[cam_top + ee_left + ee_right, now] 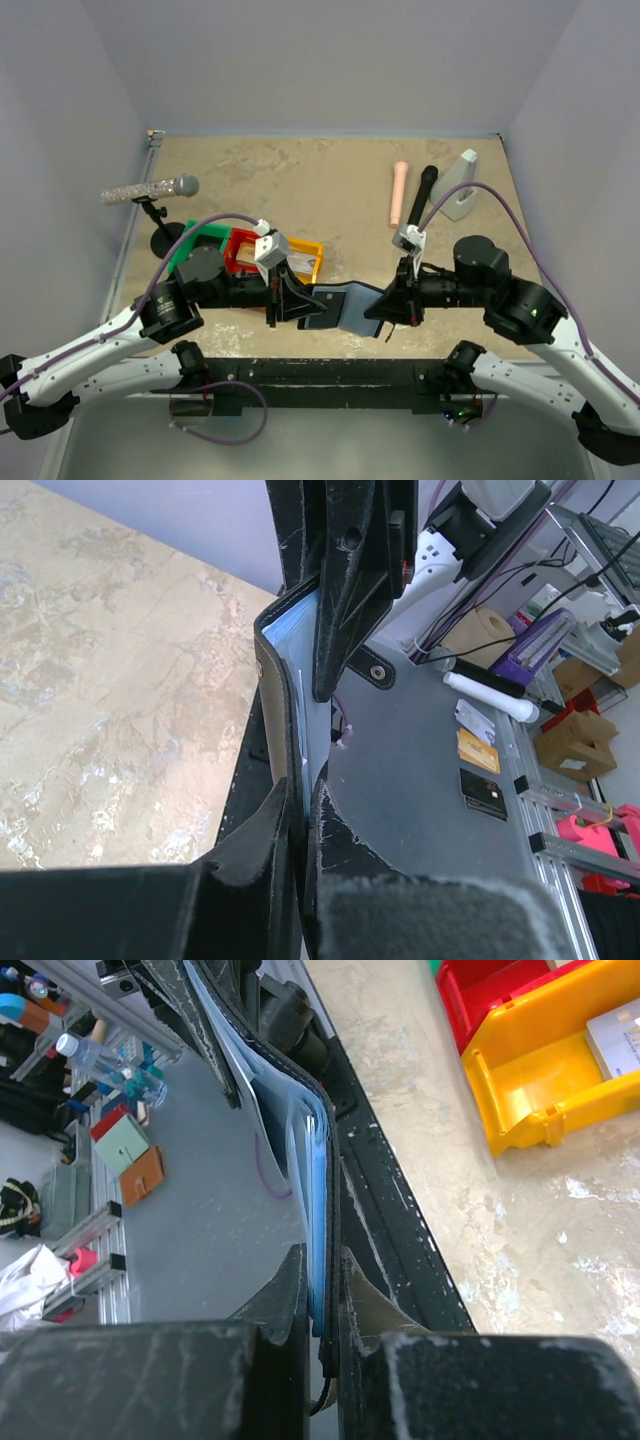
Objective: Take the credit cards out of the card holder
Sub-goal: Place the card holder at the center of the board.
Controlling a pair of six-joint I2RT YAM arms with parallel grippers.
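- The card holder [340, 305] is a flat wallet with a black outer skin and pale grey-blue inner faces. It is spread open, and its broad side shows to the top camera.
- In the left wrist view the card holder [285, 680] appears edge-on: a black rim, pale blue layers inside, and a small black tab with a round snap [375, 668] sticking out to one side.
- In the right wrist view the card holder [315, 1160] is also edge-on, a stack of thin blue layers bound in black. I cannot pick out separate credit cards among them.
- Its long axis runs left to right, roughly along the near edge of the table [330, 190], with one short end towards each arm.
- It hangs in the air between the two arms, above the near edge of the table and in front of the yellow bin [305, 262].
- The left gripper [300, 300] is closed tight on the wallet's left end. Its own camera shows the left gripper [300, 800] with the layers pinched between the fingers.
- The right gripper [385, 303] is clamped on the right end. Its own camera shows the right gripper [325, 1260] with the fingers pressed to both sides of the edge.
- A pale flat rectangle [615, 1030] lies in the yellow bin. I cannot tell whether it is a card.
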